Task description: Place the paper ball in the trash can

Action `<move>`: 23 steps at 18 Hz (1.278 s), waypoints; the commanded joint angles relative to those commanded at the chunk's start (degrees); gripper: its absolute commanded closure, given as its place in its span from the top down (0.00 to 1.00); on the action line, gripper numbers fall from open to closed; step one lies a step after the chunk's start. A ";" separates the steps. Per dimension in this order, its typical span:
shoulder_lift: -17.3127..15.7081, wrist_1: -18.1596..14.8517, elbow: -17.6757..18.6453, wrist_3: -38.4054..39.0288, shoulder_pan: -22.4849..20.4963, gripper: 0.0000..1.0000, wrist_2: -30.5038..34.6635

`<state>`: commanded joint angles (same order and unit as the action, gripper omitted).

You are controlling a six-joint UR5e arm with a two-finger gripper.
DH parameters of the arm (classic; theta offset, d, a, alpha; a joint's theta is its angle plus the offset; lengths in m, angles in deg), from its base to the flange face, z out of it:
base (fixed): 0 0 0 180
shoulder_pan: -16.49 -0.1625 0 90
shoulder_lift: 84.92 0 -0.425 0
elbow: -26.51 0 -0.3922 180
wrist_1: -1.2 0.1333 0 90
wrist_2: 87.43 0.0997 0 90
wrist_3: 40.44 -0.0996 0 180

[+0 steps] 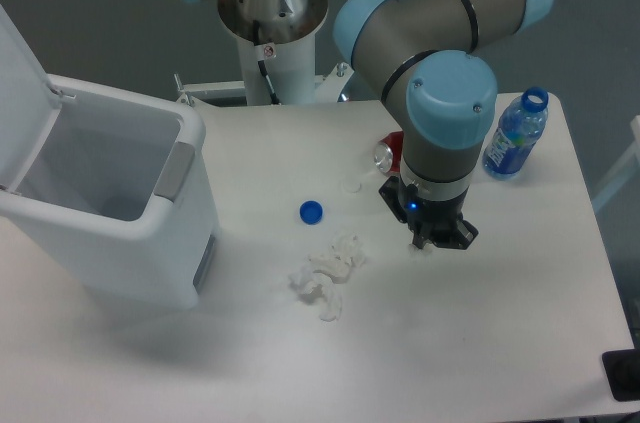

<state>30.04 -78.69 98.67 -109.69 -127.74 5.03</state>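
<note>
- Camera view: the arm reaches down over the table [500, 343], and its gripper [432, 240] hangs low near the middle right. The fingers are hidden under the wrist, so their spread cannot be told.
- A small white bit shows at the fingertips, perhaps the paper ball [421, 248]; it is too small to be sure.
- The trash can [150, 233] stands at the left, lid up.
- A heap of tissue [328, 275] lies left of the gripper, a blue cap [311, 211] beyond it.
- A red can [389, 152] lies behind the arm; a water bottle [516, 135] stands at the far right.
</note>
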 joint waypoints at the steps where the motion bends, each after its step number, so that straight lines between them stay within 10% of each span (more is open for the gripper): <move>1: -0.09 0.00 0.09 0.00 0.00 0.00 0.00; 23: -23.11 -2.55 8.79 9.22 6.58 0.00 -14.76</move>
<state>6.93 -81.24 107.46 -100.47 -121.15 -9.72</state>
